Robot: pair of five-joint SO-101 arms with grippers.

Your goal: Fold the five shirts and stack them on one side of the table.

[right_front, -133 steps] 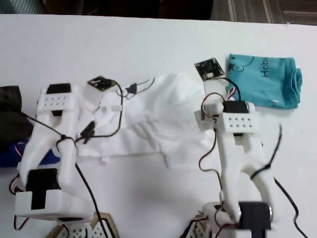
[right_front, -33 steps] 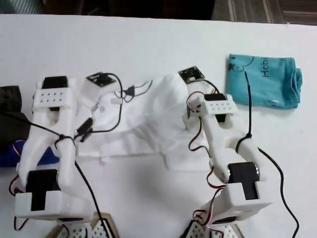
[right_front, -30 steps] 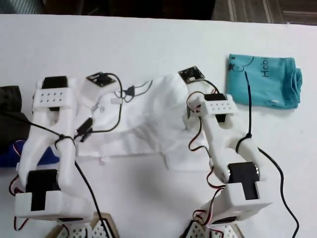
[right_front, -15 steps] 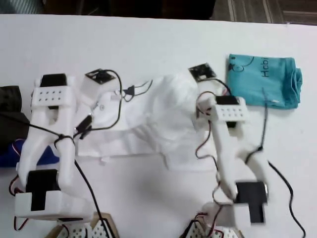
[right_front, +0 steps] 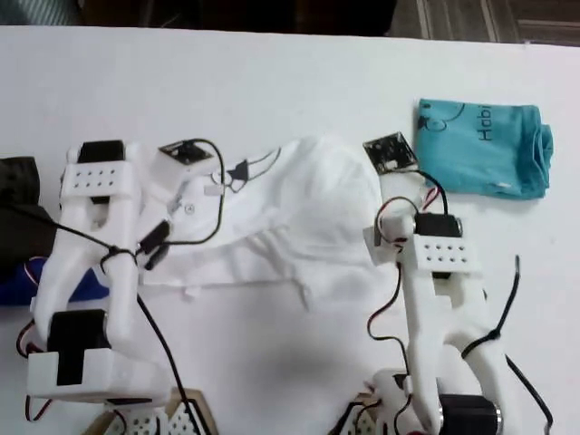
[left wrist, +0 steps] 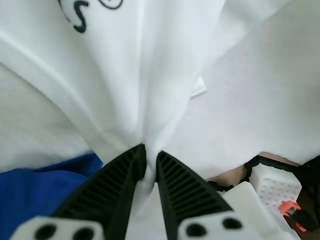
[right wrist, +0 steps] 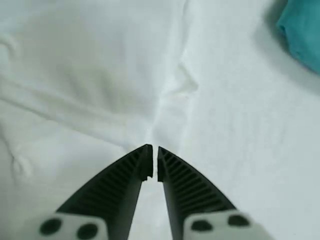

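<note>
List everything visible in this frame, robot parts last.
white shirt: one, white with a dark print, spread across the middle of the table.
teal shirt: one, teal, folded, on the far right of the table.
blue cloth: one, blue, at the table's left edge beside the white shirt.
black cloth: one, black, at the left edge, behind the blue cloth.
table: one, white.
left gripper: one, black fingers, clamped on the white shirt.
right gripper: one, black fingers, closed at the white shirt's right edge.
</note>
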